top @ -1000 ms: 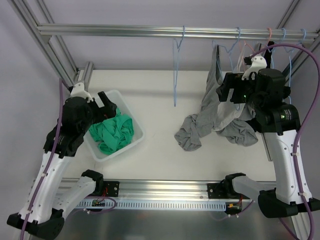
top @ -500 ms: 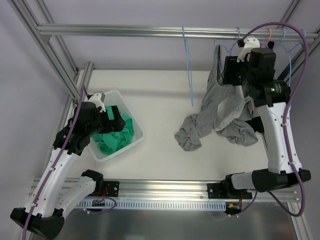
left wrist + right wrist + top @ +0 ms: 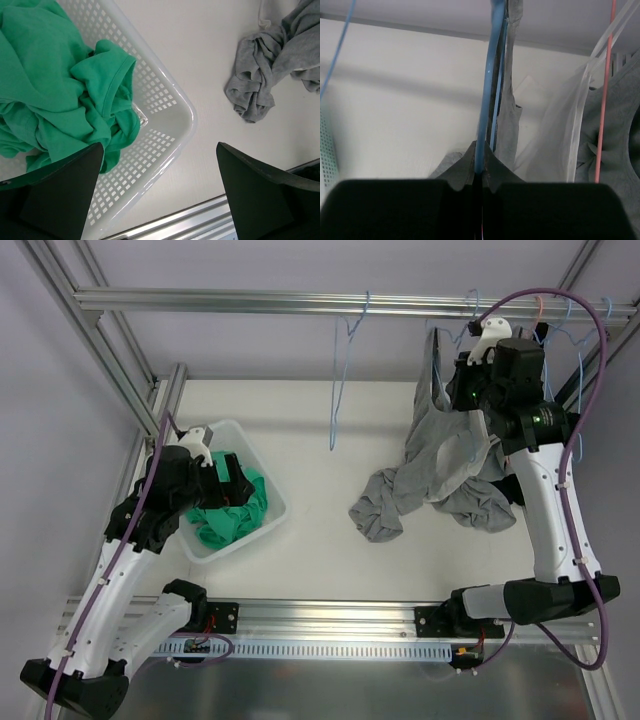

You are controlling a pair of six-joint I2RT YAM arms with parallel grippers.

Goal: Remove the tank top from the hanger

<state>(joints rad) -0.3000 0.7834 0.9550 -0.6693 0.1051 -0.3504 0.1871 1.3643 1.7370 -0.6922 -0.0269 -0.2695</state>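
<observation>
Right claw (image 3: 481, 172): pinched tight, and between its dark tips runs the blue hanger (image 3: 485, 100), a thin, smooth rod.
Tank top (image 3: 440, 455): grey, soft jersey knit; it hangs off that hanger at the right of the rail (image 3: 250, 302), and its lower part lies crumpled in folds on the table (image 3: 320, 440).
Strap: a narrow grey band, seen by the right wrist camera right against the blue rod.
Neighbours: a thin pink hanger (image 3: 605, 90) and a sheer whitish garment, both just right of the grip; only the wrist camera shows the garment plainly.
Left claw (image 3: 159, 150): jaws spread wide, gripping nothing, over the basket (image 3: 170, 100).
Basket: white plastic, perforated walls, rounded corner, and the holes show up only in the wrist views.
Green garment (image 3: 50, 90): bunched and matte, heaped inside the basket.
Overhead extra: a spare blue hanger (image 3: 340, 390) dangles bare from the ribbed aluminium rail, well left of the tank top.
</observation>
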